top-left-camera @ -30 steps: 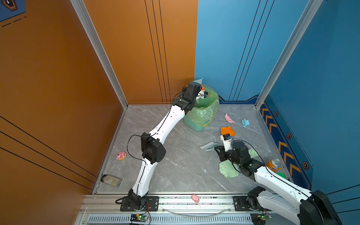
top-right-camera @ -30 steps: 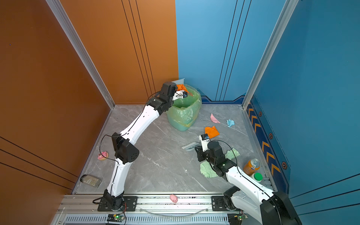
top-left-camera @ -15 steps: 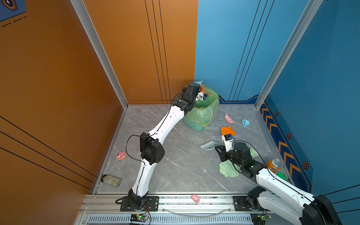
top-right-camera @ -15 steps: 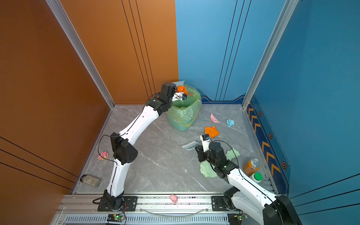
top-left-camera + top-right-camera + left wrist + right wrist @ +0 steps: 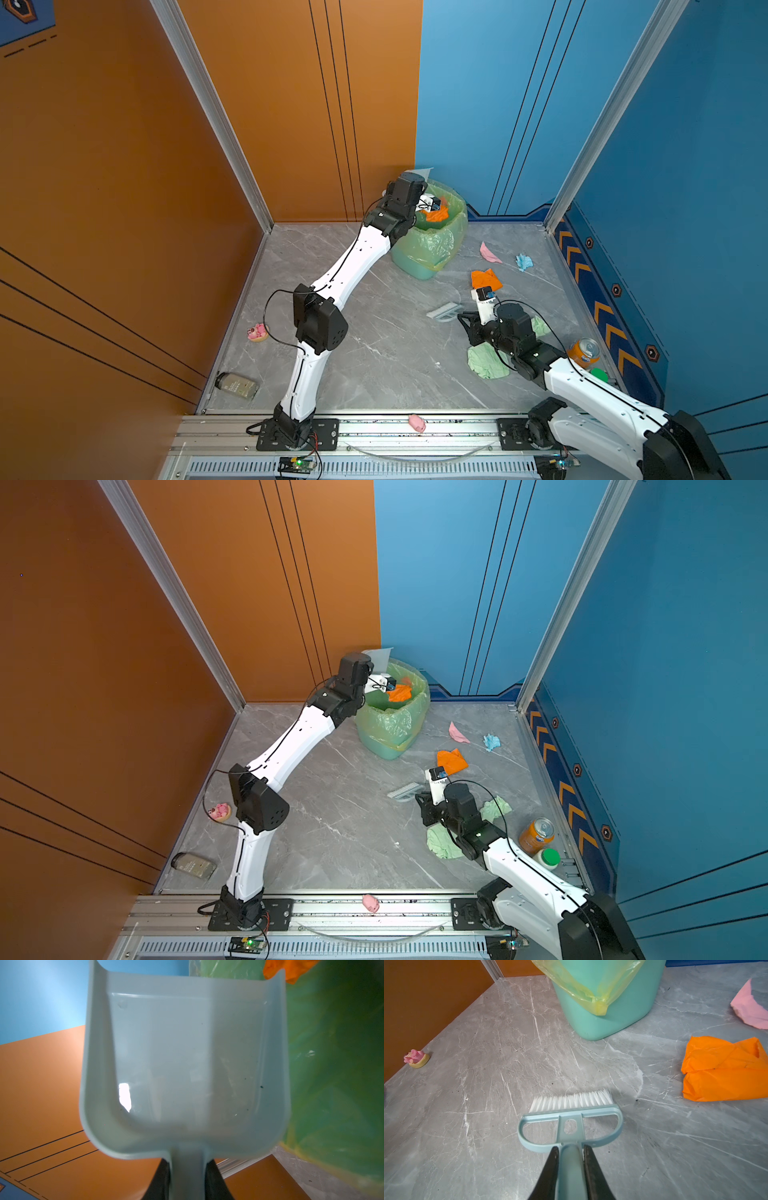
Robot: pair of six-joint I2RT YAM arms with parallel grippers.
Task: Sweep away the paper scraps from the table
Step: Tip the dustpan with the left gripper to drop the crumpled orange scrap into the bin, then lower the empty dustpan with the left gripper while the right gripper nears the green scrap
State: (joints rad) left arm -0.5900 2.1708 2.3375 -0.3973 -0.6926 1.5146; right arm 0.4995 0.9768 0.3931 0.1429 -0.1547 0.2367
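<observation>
right gripper (image 5: pixel 569 1150), pinching the brush (image 5: pixel 444 311), sat nearest the orange scrap (image 5: pixel 485 279), at two o'clock in a top view; left gripper (image 5: pixel 188 1164) clamped the dustpan (image 5: pixel 187 1053) over the bin (image 5: pixel 432 249).

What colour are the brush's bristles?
White bristles on a pale blue brush; the right wrist view shows them best.

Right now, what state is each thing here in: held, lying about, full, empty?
Bin, upright, lined, orange paper inside.
Dustpan, empty, raised at the bin's rim.
Left gripper, shut on the dustpan handle.
Brush, held low, touching no scrap.
Right gripper, shut on the brush handle.
Orange scrap, pink scrap, blue scrap, two green scraps, lying loose on the table.
Can, upright.
Bottle, lying on its side.
</observation>
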